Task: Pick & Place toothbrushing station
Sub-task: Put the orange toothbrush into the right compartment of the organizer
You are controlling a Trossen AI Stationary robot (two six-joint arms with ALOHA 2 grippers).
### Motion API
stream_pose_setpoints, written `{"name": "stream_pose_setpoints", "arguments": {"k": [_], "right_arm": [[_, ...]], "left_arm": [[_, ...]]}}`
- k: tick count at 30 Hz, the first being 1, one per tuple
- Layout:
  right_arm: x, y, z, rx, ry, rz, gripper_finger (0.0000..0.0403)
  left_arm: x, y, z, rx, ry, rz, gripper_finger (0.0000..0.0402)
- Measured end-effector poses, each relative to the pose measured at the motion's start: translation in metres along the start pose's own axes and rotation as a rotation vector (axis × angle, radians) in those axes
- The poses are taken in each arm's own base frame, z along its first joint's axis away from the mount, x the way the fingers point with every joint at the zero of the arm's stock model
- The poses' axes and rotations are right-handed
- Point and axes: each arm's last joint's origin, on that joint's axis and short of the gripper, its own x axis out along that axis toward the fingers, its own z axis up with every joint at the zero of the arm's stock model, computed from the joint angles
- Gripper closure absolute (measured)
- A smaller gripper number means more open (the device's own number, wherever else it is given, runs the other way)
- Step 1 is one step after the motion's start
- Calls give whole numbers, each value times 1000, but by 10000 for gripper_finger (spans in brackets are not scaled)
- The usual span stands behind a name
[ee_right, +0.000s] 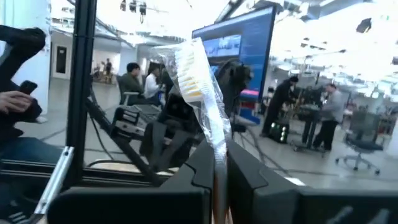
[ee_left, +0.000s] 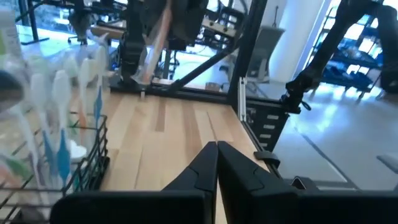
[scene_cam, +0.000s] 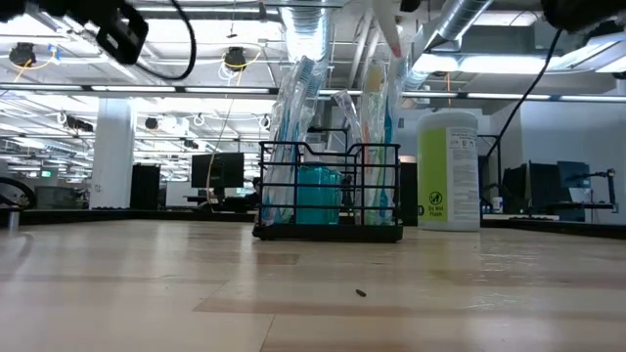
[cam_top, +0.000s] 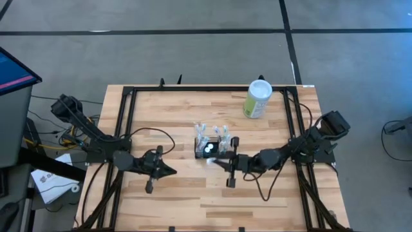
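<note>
On the wooden desk (cam_top: 180, 193), the left gripper (cam_top: 168, 170) hangs well above the boards with its fingers (ee_left: 205, 171) pressed together on nothing, just left of centre. Beside it, near the middle of the desk, stands the toothbrushing station (cam_top: 211, 148), a low black wire caddy holding several upright toothbrushes (scene_cam: 293, 127) and a teal cup (scene_cam: 318, 194). To the caddy's right and high above the desk, the right gripper (cam_top: 220, 162) pinches a wrapped toothbrush (ee_right: 200, 87), its bristled head standing up in clear plastic between the dark fingers (ee_right: 249, 180). Farther back and right, a pale-green canister (cam_top: 258, 98) with a white lid sits apart from the caddy. People (ee_right: 134, 81) are seated and standing in the room beyond.
</note>
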Motion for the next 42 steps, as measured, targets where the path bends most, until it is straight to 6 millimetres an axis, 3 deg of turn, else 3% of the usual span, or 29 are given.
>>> {"name": "stream_pose_setpoints", "arguments": {"k": [6, 13, 22, 35, 42], "right_arm": [[-16, -16, -10, 24, -99, -6, 392], [-31, -34, -21, 41, -172, -33, 392], [-12, -41, -62, 23, -85, -33, 392], [-3, -57, -78, 0, -62, -46, 392], [-2, -60, -73, -10, -80, -37, 392]], "left_arm": [[-21, 17, -17, -49, -99, -24, 396], [-31, 27, -26, -29, -116, -27, 396], [-44, 37, -41, -25, -100, -41, 396], [-51, 42, -47, -6, -102, -45, 396], [-51, 42, -47, -6, -100, -45, 396]]}}
